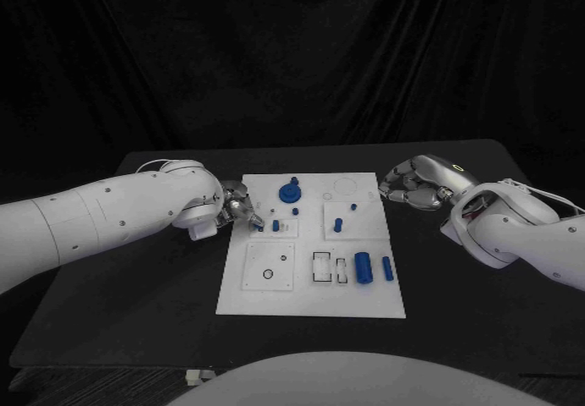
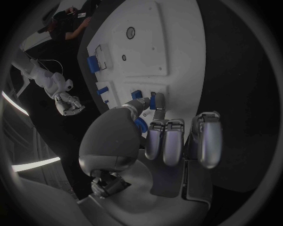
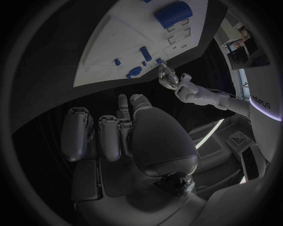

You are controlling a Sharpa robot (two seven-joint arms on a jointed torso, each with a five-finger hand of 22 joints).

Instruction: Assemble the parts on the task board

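Note:
The white task board [image 1: 311, 296] lies mid-table with blue parts on it: a round knob [image 1: 290, 192], small pegs [image 1: 338, 225], a thick cylinder [image 1: 362, 268] and a thin rod [image 1: 388, 268]. My left hand [image 1: 237, 210] is at the board's left edge. Its thumb and a finger pinch a small blue part [image 2: 152, 103] just over the board [image 2: 154, 42], beside a standing peg [image 2: 137, 94]. My right hand [image 1: 414, 182] hovers off the board's far right corner, fingers curled in with nothing in them [image 3: 112, 134]. The cylinder [image 3: 172, 13] also shows on the board [image 3: 118, 42] in the right wrist view.
A square inset with a black ring [image 1: 270, 266] and a slotted holder [image 1: 322, 266] sit on the board's near half. Black table [image 1: 146, 296] surrounds the board on all sides.

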